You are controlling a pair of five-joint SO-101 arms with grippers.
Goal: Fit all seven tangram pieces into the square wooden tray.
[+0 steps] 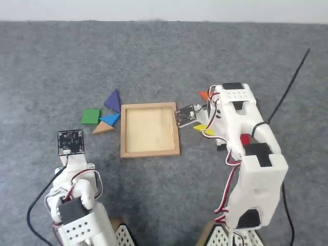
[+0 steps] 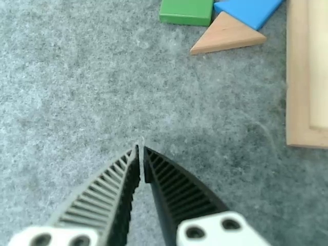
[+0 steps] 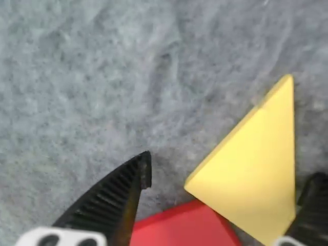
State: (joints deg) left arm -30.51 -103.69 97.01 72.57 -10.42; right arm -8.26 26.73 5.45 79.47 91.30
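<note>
Looking down from the high view, we see the counter (image 1: 154, 56) covered in rough grey felt, with a pale strip of wall (image 1: 164, 9) along the top edge of the frame. The square wooden tray (image 1: 149, 152) lies flat at the centre, its floor bare pale wood from rim to rim.

Four pieces cluster just left of the tray: a purple triangle (image 1: 113, 100) uppermost, then a green square (image 1: 91, 116), a blue triangle (image 1: 110, 119) and a tan triangle (image 1: 102, 128). The blue one touches both the green and the tan. Right of the tray lie an orange piece (image 1: 204, 95), a yellow triangle (image 1: 203, 129) and a red piece (image 1: 245, 139), partly covered by the white right arm (image 1: 256, 169).

In the right wrist view, the right pincer (image 3: 230, 165) is spread wide, its jaws on either side of the yellow triangle without gripping it, and the red piece lies against that triangle. In the left wrist view, the left pincer (image 2: 141, 149) is all but closed, tips a sliver apart, holding nothing, above grey felt near the tan triangle.
</note>
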